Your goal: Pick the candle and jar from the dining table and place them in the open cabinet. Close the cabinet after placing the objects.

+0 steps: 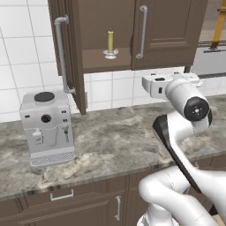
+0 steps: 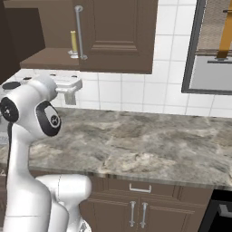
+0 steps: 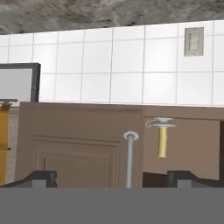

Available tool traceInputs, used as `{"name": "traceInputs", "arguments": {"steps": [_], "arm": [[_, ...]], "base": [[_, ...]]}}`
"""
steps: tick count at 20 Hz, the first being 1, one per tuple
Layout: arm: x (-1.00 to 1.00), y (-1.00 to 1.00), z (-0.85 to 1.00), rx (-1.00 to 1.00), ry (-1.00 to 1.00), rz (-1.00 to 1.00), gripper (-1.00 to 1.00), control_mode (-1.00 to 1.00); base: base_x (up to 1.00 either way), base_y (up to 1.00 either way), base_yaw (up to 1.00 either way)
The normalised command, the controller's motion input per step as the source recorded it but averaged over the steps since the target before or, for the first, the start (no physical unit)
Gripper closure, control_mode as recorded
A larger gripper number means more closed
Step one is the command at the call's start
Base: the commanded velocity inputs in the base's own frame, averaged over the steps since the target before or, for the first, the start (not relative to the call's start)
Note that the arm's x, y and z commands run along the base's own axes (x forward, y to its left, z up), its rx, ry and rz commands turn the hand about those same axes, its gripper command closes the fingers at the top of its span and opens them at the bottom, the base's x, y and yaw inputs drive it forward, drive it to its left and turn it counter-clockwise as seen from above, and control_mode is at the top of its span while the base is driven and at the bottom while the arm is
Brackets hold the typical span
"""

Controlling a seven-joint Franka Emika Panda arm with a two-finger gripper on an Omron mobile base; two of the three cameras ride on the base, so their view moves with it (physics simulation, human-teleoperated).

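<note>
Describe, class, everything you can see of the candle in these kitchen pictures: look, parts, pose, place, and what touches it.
The candle is a short, thin yellow stick with a tiny wick tip, set in a small round clear or silvery holder. It stands upright on the bottom shelf of the open wall cabinet, near the front edge, beside the closed door's long silver handle. Only the shelf touches its holder. In the hand view it appears upside down.
</note>
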Motion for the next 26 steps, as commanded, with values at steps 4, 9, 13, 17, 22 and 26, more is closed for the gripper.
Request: {"name": "traceInputs", "arguments": {"steps": [4,9,13,17,22,26], "arm": [[-0.56,0.0,0.0,0.03,0.13,0.0,-1.0,-1.0],[-0.52,0.0,0.0,0.04,0.17,0.0,-1.0,-1.0],[-0.53,0.12,-0.01,0.0,0.13,0.0,-1.0,-1.0],[-0.53,0.26,-0.04,0.0,0.12,0.0,-1.0,-1.0],[-0.53,0.3,-0.04,-0.07,0.08,0.0,-1.0,-1.0],[-0.58,0.22,0.0,-0.07,0.05,0.0,-1.0,-1.0]], "base": [[0.0,0.0,0.0],[0.0,0.0,0.0],[0.0,0.0,0.0],[0.0,0.0,0.0],[0.0,0.0,0.0],[0.0,0.0,0.0]]}}
